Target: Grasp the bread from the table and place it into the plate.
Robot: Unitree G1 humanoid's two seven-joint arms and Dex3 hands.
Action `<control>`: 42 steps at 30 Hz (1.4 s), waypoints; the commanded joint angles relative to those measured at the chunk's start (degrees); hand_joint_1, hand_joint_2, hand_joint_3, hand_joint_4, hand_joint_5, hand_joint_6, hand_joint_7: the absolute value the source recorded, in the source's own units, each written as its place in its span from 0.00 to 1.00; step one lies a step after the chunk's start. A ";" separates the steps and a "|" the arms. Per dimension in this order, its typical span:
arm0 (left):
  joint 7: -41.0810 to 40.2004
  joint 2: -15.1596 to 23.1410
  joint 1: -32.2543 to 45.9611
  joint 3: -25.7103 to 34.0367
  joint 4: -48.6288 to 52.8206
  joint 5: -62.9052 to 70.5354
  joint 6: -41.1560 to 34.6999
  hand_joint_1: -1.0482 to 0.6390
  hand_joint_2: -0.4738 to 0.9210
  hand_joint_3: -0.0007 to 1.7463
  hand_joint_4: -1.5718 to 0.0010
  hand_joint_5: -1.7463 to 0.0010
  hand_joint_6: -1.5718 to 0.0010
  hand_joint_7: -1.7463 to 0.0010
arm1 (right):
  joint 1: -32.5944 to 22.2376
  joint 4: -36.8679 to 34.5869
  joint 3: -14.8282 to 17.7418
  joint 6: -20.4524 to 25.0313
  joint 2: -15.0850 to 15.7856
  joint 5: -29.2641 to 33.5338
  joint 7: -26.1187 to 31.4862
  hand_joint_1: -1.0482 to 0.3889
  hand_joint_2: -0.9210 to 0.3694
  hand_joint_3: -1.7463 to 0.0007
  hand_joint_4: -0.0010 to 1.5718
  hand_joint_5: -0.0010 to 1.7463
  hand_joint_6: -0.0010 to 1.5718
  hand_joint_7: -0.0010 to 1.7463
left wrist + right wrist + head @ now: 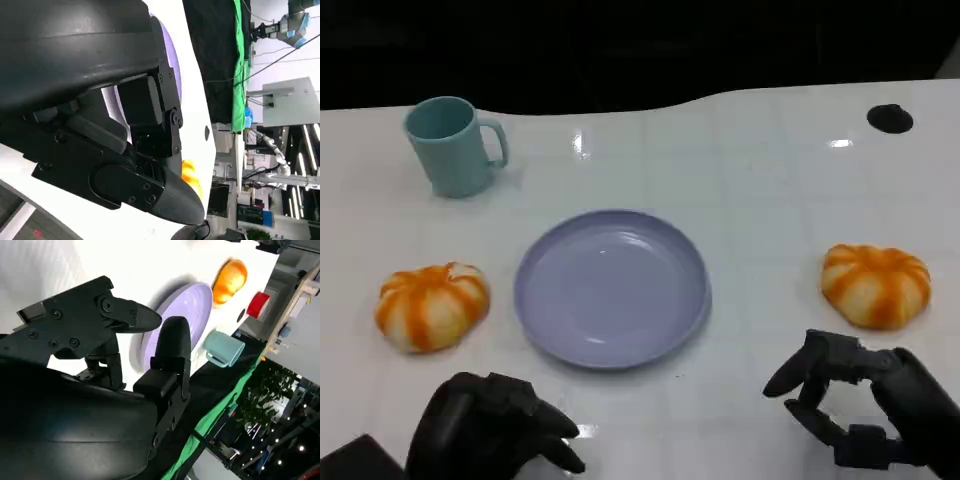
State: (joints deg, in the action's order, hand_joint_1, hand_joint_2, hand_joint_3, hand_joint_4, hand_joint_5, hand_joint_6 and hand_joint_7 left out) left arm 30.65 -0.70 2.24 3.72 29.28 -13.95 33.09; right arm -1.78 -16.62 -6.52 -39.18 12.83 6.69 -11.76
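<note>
Our right hand [865,405], fingers apart and empty, sits just short of the right bread [876,284]; left hand [490,430] curled, empty.

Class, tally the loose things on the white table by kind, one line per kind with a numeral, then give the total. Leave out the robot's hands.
Bread buns: 2, the left bun and the right bun
Plate: 1
Mug: 1
Total: 4
</note>
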 commanded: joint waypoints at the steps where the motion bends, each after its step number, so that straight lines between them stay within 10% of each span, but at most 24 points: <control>1: -0.25 0.58 -0.77 0.29 1.21 -0.16 0.05 0.00 0.98 0.00 0.02 0.72 0.00 0.86 | 1.07 1.12 2.11 0.60 0.64 2.57 3.29 0.53 0.06 0.79 0.36 0.53 0.42 0.31; 8: -0.30 0.64 -1.65 0.44 2.91 0.18 1.19 0.00 0.98 0.00 0.03 0.72 0.00 0.86 | 3.14 2.93 3.78 0.16 3.23 11.38 9.06 0.46 0.00 0.88 0.26 0.31 0.37 0.05; 20: -0.46 0.44 -2.65 0.71 5.20 0.12 2.29 0.00 0.98 0.00 0.03 0.72 0.00 0.86 | 5.05 8.61 4.51 3.50 8.97 29.89 19.04 0.41 0.00 0.95 0.12 0.21 0.25 0.00; 29: -0.55 0.31 -2.25 0.59 4.94 0.34 2.57 0.00 0.98 0.00 0.03 0.71 0.00 0.86 | 6.58 13.51 2.50 17.10 13.07 45.96 21.40 0.34 0.00 0.95 0.00 0.17 0.16 0.00; 42: -0.72 0.42 -1.83 0.46 4.03 0.41 2.45 0.00 0.98 0.00 0.03 0.71 0.00 0.86 | 12.18 10.57 -3.51 27.93 14.48 49.34 20.30 0.39 0.05 1.00 0.01 0.33 0.23 0.02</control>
State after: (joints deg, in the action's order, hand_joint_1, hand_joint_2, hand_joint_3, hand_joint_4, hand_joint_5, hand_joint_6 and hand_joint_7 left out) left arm 30.62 -0.90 -0.23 3.93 33.88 -13.79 35.09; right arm 9.54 -4.90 -8.96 -12.61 26.11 55.59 9.05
